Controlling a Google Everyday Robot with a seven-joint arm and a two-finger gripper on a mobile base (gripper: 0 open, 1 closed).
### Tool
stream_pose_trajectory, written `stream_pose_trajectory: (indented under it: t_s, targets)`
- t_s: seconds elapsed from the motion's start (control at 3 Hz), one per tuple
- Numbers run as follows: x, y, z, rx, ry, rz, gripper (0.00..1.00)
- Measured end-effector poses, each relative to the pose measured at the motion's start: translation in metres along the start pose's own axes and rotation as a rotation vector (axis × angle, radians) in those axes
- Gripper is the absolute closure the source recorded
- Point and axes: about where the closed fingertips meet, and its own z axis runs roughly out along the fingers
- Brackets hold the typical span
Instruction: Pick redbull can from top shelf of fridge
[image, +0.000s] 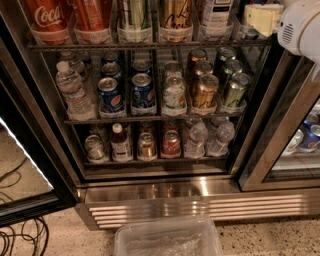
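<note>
The fridge stands open, with a shiny slatted steel base. Its top shelf is a dark wire rack fronted by clear trays of tall cans: a red Coca-Cola can, a green-silver can, a gold can and a white-labelled dark container. My gripper, a cream part on the white arm, is at the shelf's far right end, in front of the last tray. The redbull can cannot be made out; the gripper covers that tray.
The middle rack holds a water bottle, Pepsi cans, and gold and green cans. The bottom rack holds short cans and bottles. A clear plastic bin is on the floor in front. The open door is at left and a second cooler at right.
</note>
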Motion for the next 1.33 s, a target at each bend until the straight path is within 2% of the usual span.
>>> stream_pose_trajectory:
  t_s: [0.67,1.0,1.33]
  targets:
    - [-0.001,0.006,0.003,-0.012,-0.001,-0.006,0.35]
    - [-0.012,0.050,0.031,-0.124,0.007,-0.050,0.27]
    - [-0.011,0.045,0.031,-0.124,0.007,-0.050,0.22]
